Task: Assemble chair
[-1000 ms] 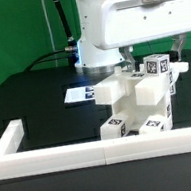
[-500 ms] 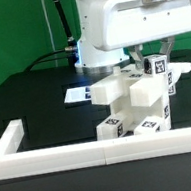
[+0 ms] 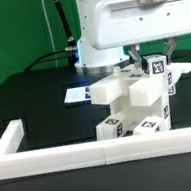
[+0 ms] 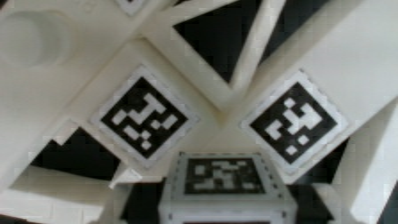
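The chair (image 3: 133, 102) stands as a partly built stack of chunky white blocks with black-and-white tags, just behind the front rail. At its upper part, toward the exterior view's right, a small tagged white block (image 3: 158, 68) sits between the fingers of my gripper (image 3: 157, 58), which has come down from above and is shut on it. In the wrist view the same tagged block (image 4: 222, 178) lies squeezed between the dark pads, with my gripper (image 4: 224, 200) around it. Two more tagged white faces (image 4: 146, 115) of the chair slope away beyond it.
A long low white border rail (image 3: 63, 155) runs along the front, with short side pieces at the exterior view's left (image 3: 10, 137) and right. The marker board (image 3: 79, 93) lies flat behind the chair. The robot's white base (image 3: 98, 32) stands at the back.
One second ago the fingers stood wide apart on both sides of the small tagged block. They have closed onto it. The chair stack has turned and shifted slightly left.
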Controlling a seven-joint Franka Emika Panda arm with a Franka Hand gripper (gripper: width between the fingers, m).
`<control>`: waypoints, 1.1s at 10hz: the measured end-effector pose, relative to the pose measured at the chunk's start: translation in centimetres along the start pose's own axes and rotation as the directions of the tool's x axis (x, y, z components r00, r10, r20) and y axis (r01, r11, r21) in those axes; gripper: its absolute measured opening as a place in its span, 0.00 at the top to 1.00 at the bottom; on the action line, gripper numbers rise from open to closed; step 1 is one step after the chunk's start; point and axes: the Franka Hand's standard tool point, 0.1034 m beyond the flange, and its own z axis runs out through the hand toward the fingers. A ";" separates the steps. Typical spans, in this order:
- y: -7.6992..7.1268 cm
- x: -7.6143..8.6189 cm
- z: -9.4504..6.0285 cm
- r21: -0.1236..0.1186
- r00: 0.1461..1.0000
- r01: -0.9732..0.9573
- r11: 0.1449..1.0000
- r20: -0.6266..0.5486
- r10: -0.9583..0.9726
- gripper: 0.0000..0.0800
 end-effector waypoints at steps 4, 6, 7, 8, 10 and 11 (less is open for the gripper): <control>-0.1 0.0 0.0 0.001 0.966 -0.257 0.966 0.000 0.257 0.64; -0.2 0.0 0.0 0.002 0.925 -0.379 0.925 0.001 0.379 0.64; -0.2 0.0 0.0 0.002 0.901 -0.433 0.901 0.001 0.433 0.64; -0.2 0.0 0.0 0.003 0.881 -0.474 0.881 0.001 0.474 0.64; -0.4 0.0 0.0 0.010 0.791 -0.612 0.791 0.006 0.612 0.64; -0.4 0.0 0.0 0.011 0.754 -0.657 0.754 0.007 0.657 0.64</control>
